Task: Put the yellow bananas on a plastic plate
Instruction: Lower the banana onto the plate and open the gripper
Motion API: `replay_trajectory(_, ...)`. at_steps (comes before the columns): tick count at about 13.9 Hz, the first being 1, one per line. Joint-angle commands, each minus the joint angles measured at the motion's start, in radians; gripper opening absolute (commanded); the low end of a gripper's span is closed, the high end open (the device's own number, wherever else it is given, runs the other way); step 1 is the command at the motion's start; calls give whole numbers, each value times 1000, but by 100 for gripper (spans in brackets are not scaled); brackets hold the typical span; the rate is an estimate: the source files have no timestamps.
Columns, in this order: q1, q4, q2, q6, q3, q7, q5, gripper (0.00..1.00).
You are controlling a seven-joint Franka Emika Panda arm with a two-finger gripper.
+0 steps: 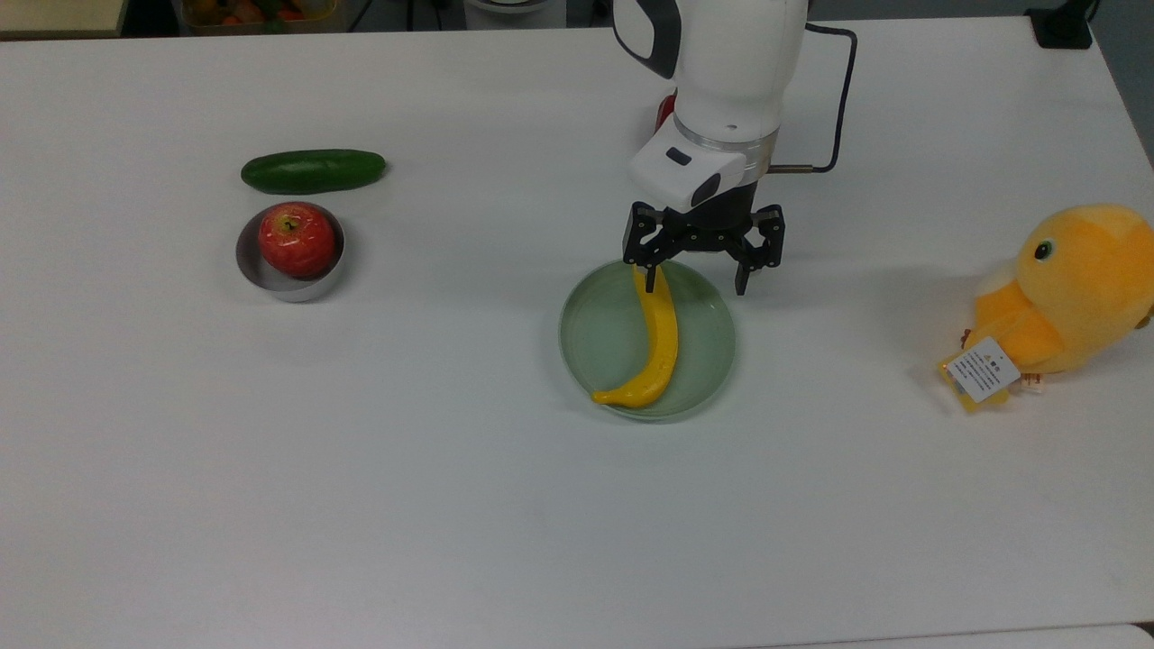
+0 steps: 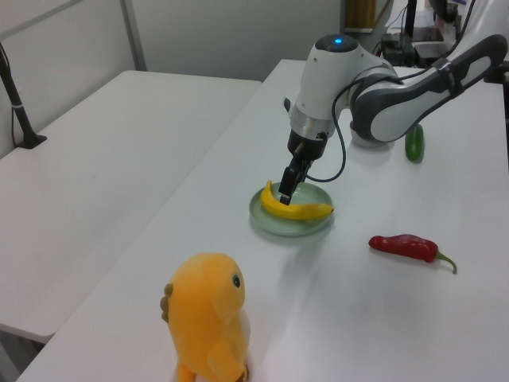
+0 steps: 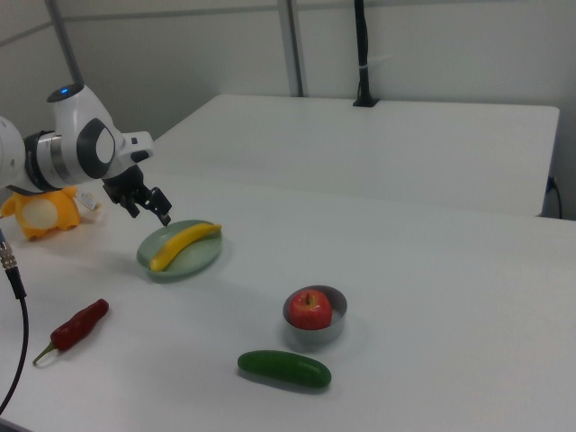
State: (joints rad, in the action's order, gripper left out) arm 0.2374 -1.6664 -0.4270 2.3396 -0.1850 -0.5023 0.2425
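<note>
Claw (image 1: 694, 275) seen spread wide, nothing held, poised over 12 o'clock rim of plastic plate (image 1: 599, 338) in top view. Yellow banana (image 1: 661, 347) laid inside plate, running from 12 toward 6 o'clock, tip curled toward 7. Red chilli (image 2: 406, 247) seen just beyond plate on bench (image 1: 451, 451). Plush duck (image 1: 1073, 293) placed at 3 o'clock, well apart. Apple (image 1: 297, 239) held in metal bowl (image 1: 252, 270) at 9 o'clock; cucumber (image 1: 313, 170) just beside bowl.
</note>
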Motion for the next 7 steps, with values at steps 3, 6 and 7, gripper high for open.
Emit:
replay_trajectory(3,14,8,89,-181,1,28,11,100)
replay_trajectory(6,23,-60,222,-269,1,28,-18,100)
replay_trajectory(7,23,-84,249,-269,-1,28,-25,100)
